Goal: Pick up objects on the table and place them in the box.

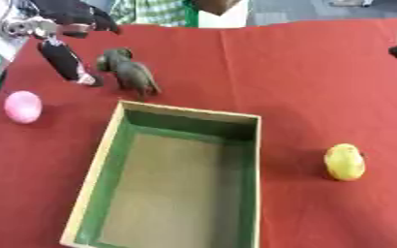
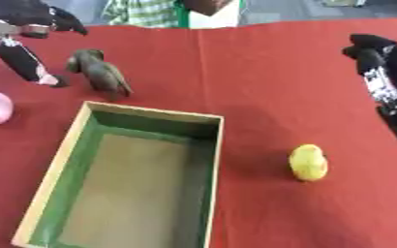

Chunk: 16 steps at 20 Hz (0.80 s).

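Left eye view: elephant figure (image 1: 127, 71) just beside left hand (image 1: 66, 60) fingers.

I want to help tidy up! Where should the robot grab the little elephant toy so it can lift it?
Probably around its middle, coming down from above. The elephant toy stands upright on the red cloth, so its rounded back faces up, and fingers could close across its flanks. The left hand is nearest, just to the toy's left. The box sits close in front, empty.
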Each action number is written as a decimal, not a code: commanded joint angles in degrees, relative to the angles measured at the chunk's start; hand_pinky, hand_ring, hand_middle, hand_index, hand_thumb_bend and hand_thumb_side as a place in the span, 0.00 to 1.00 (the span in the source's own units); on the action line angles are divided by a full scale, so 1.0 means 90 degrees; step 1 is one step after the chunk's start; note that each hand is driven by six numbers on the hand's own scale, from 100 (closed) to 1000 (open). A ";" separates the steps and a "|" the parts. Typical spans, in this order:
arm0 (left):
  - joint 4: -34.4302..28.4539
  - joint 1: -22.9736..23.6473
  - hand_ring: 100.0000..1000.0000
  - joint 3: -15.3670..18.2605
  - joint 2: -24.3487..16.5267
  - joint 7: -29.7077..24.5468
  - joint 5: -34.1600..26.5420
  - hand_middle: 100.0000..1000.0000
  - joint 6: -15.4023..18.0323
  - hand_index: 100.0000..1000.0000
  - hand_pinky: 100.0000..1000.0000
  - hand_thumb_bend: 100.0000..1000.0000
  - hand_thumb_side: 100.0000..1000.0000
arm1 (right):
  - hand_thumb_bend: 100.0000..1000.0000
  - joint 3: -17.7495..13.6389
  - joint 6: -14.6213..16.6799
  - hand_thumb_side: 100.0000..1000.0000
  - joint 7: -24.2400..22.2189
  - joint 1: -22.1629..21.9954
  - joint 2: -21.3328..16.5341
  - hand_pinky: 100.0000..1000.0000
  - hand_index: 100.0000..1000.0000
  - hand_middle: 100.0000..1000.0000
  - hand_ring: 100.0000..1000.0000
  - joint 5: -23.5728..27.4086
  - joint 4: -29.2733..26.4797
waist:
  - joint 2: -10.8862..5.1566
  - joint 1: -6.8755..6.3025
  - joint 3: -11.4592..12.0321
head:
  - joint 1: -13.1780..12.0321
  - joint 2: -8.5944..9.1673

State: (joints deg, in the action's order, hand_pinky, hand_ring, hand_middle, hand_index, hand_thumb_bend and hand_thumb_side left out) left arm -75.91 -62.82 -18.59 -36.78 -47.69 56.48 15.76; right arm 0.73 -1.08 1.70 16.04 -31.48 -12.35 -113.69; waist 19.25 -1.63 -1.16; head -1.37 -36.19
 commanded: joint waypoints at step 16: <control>0.0008 -0.0287 0.86 -0.0183 0.0192 -0.0472 -0.0095 0.95 0.0071 1.00 0.69 0.51 0.44 | 0.00 0.0000 -0.0023 1.00 -0.0032 0.0088 -0.0057 0.89 0.88 0.71 0.83 -0.0086 -0.0101 | 0.0068 0.0000 -0.0155 | -0.0196 0.0055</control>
State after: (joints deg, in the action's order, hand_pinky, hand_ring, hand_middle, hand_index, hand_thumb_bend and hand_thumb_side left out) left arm -75.88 -64.06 -20.37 -34.43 -49.38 55.47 14.08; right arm 0.93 -1.21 1.43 16.17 -31.41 -12.73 -113.69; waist 20.89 -1.71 -2.58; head -2.72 -35.77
